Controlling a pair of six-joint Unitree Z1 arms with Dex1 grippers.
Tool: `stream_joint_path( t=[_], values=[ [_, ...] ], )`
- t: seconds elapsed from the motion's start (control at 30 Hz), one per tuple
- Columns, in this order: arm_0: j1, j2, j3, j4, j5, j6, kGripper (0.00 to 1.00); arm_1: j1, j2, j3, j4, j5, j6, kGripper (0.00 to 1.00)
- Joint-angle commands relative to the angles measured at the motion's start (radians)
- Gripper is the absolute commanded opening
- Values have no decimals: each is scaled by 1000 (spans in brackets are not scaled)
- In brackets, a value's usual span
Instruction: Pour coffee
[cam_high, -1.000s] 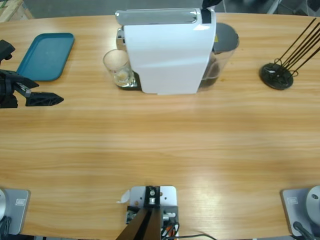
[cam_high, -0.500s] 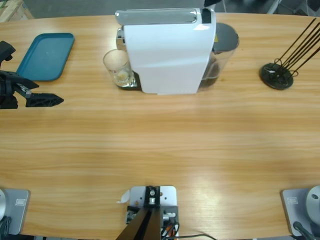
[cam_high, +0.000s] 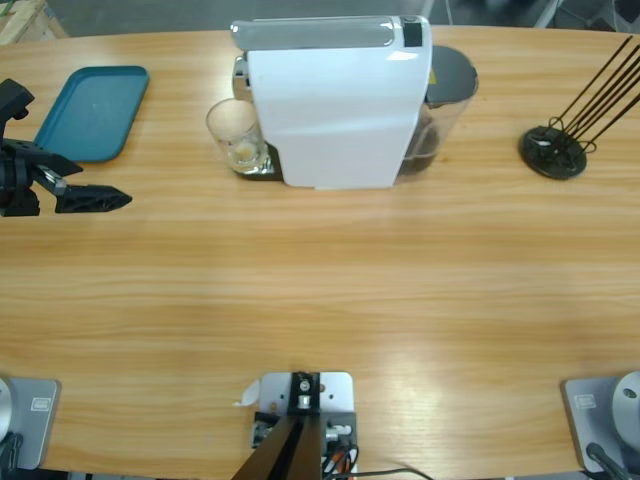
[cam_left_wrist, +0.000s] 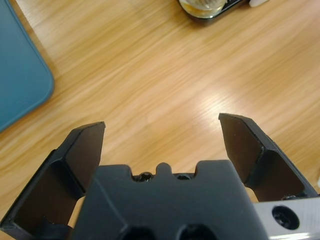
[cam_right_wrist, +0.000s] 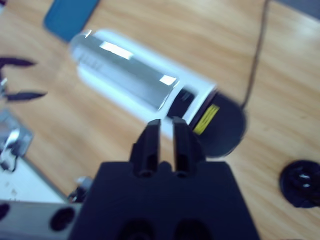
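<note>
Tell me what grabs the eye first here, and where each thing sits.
The big white coffee machine stands at the table's far middle, with a small clear glass under its spout on its left side. A teal tray lies far left, and just below it the left gripper hangs open over bare wood.

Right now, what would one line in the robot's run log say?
left gripper: open, over bare table | right gripper: shut, above coffee machine | glass: at machine, no dark coffee visible
</note>
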Motion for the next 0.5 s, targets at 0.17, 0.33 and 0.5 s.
stream_joint_path(
  t=[0.17, 0.33, 0.5],
  values=[
    [-46, -115, 39, -12, -85, 1, 996, 8, -402, 551, -302, 240, -6, 1000],
    [-46, -124, 34, 1, -93, 14, 996, 8, -559, 806, -453, 260, -40, 1000],
    [-66, -162, -25, 69, -135, 14, 996, 8, -633, 948, -513, 303, -73, 1000]
  ],
)
